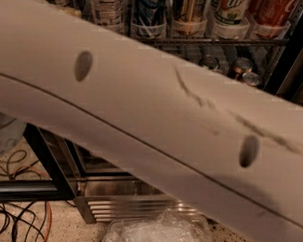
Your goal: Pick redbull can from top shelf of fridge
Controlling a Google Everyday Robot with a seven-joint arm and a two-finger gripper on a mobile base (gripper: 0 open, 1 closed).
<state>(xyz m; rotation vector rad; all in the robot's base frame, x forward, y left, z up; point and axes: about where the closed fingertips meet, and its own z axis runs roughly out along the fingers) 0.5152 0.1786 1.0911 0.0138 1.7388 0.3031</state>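
Note:
My pale arm [142,107] crosses the whole view from upper left to lower right and hides most of the fridge [293,63]. My gripper is out of view, hidden behind the arm. Above the arm, a dark wire rack [219,41] carries clear plastic trays holding the lower parts of tall cans, among them a blue-and-white can [148,8] and a white can with blue print [108,9]. I cannot pick out the redbull can among them.
Short soda can tops [238,66] show on the rack below. The steel base grille [123,206] and a black door frame [45,159] sit under the arm. Cables [13,220] lie on the floor at left. Crumpled clear plastic [157,233] lies at bottom centre.

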